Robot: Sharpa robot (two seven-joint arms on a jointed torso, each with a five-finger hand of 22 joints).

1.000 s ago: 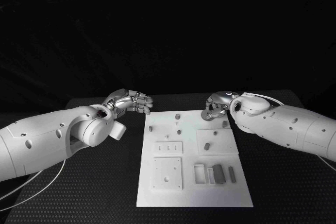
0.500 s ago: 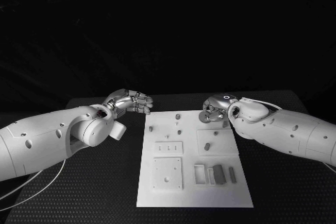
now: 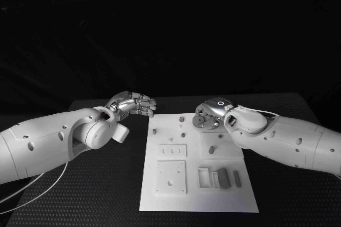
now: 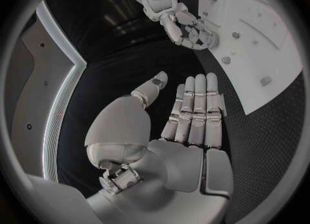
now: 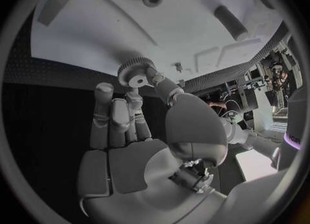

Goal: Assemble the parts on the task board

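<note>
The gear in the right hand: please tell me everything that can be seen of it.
The gear is a small grey toothed wheel with a round hole through its middle; it looks like plastic or metal. The right hand pinches it between the thumb and a finger, the other fingers bent beside it. It hangs in the air over the far end of the white task board, not touching the board.

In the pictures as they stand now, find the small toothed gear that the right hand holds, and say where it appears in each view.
Head view: the gear is pinched in the right hand, over the far part of the task board.
Left wrist view: the right hand is at the board's edge; the gear cannot be made out.
Right wrist view: the gear sits at the fingertips, before the board.
Shared landmark: the white task board.
</note>
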